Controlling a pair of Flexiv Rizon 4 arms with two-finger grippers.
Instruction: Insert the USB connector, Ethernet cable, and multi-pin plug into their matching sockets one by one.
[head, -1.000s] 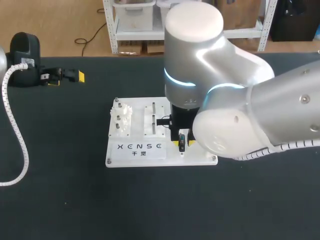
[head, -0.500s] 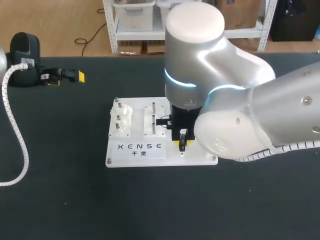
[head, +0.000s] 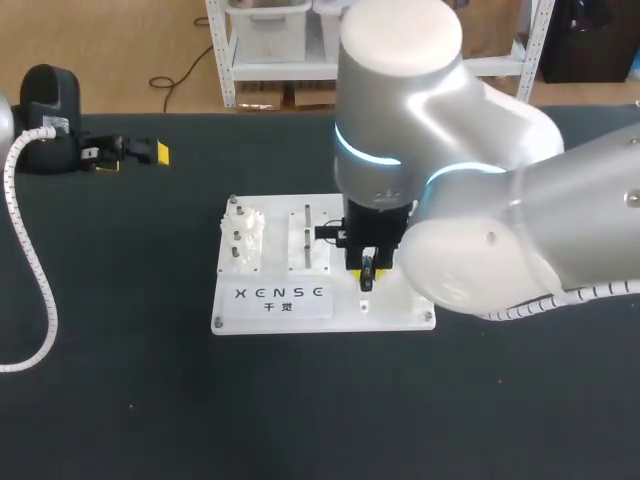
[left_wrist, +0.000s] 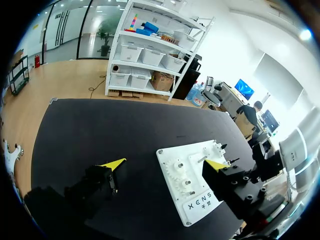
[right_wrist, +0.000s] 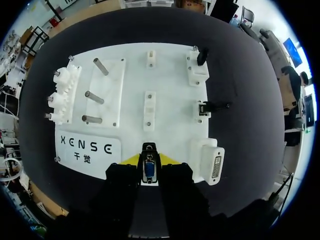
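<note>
glossy white plastic board w/ bare metal pegs; matt black table.

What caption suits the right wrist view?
Right gripper shut on a black, blue-faced multi-pin plug over the white plastic socket board.

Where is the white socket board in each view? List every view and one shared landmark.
Head view: white socket board mid-table, under the right hand.
Left wrist view: board ahead of the left hand.
Right wrist view: board ahead of the right hand gripping the multi-pin plug.
Shared landmark: the white gears at one board end.
</note>
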